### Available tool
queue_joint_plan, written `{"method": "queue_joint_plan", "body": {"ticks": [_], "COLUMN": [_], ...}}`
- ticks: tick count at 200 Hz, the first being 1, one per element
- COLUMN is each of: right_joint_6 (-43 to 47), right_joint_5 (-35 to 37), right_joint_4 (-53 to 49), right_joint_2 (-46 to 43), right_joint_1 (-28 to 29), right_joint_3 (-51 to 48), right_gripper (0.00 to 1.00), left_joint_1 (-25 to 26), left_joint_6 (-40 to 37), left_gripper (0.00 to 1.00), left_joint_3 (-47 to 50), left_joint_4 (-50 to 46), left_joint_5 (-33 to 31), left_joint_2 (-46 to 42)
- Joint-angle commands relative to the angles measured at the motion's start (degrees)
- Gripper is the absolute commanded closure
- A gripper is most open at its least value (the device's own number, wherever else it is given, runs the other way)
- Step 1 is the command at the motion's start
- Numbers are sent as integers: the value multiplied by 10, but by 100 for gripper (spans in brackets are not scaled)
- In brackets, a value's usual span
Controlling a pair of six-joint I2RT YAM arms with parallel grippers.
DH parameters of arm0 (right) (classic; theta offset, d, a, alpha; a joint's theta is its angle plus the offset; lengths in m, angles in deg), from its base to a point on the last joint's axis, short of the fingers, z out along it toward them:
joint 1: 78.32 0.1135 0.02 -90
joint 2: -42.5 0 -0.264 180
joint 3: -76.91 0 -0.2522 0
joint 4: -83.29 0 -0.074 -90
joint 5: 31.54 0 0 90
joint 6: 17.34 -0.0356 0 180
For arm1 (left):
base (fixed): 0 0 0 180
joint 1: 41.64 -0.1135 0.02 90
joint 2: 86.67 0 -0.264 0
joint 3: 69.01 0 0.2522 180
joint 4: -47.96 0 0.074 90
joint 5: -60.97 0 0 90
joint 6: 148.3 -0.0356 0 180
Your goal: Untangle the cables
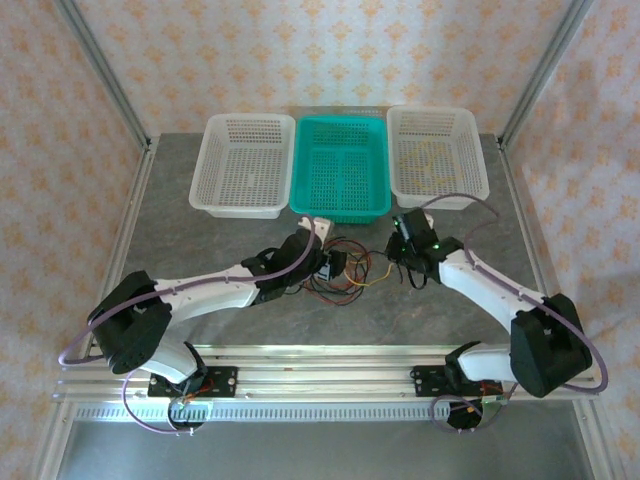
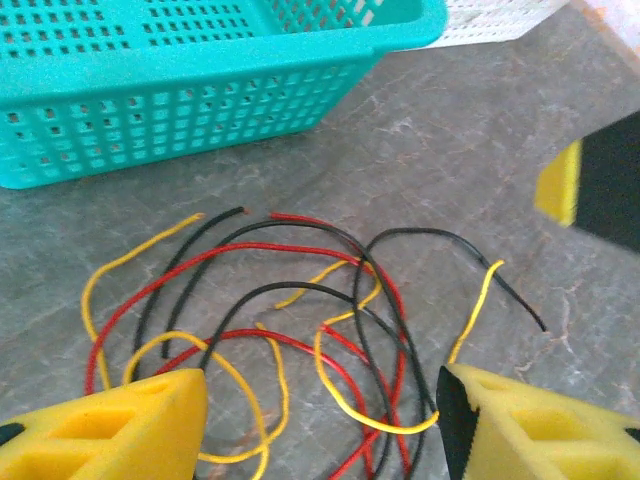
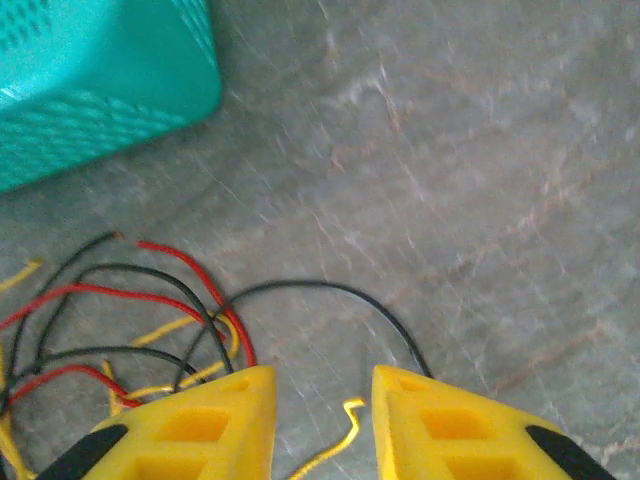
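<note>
Overhead, the cables [image 1: 350, 274] lie tangled on the bench [image 1: 180, 232] just before the teal basket [image 1: 340, 165], between both arms. Left wrist: left gripper [image 2: 320, 385] spread wide over the tangle. Right wrist: right gripper [image 3: 322, 382] parted, clasping nothing, at the tangle's edge

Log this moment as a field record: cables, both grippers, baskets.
cables: red, yellow and black strands, tangled in one loose bundle on the table
left gripper: open, straddling the bundle, gripping nothing
right gripper: open, at the bundle's edge, a loose yellow end below its fingers
baskets: left white basket, teal basket, right white basket, in a row behind the cables
task state: cables not yet separated
</note>
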Motion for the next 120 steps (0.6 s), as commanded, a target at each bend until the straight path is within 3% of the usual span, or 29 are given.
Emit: {"method": "queue_joint_plan", "body": {"ticks": [1, 120], "right_joint_6": [-39, -45], "right_joint_5": [-4, -31], "right_joint_4": [20, 58], "right_joint_2": [18, 101], "right_joint_1": [1, 2], "right_joint_3": [-13, -18], "right_gripper": [70, 68], "left_joint_1": [7, 24], "left_joint_6": [23, 28], "left_gripper": [36, 35], "left_joint_3": [6, 31], "left_joint_4": [50, 103], "left_joint_5": [-8, 14], "left_joint_2": [6, 23]}}
